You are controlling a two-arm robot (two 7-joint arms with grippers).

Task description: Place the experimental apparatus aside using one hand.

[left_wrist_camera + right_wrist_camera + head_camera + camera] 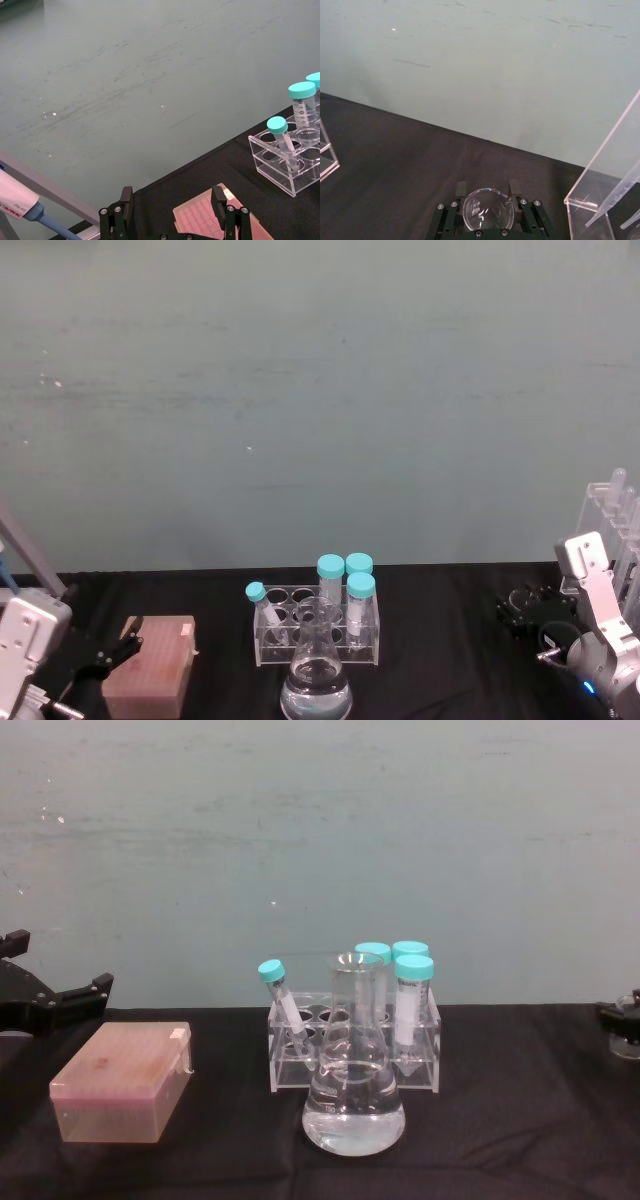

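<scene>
small beaker (pixel 487 212) in right hand (pixel 487 194)

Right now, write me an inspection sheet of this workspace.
Surface: black cloth, flat.
Job's things: flask holding clear liquid, centre front; tall clear rack, far right; small beaker in the right end effector.
Clutter: tube rack with teal-capped tubes behind the flask; pink box on the left; pipette at far left.
End effectors: left end effector open by the pink box; right end effector shut on the small beaker.
Cables: black cable looped at the right wrist.
Surroundings: teal wall behind.
</scene>
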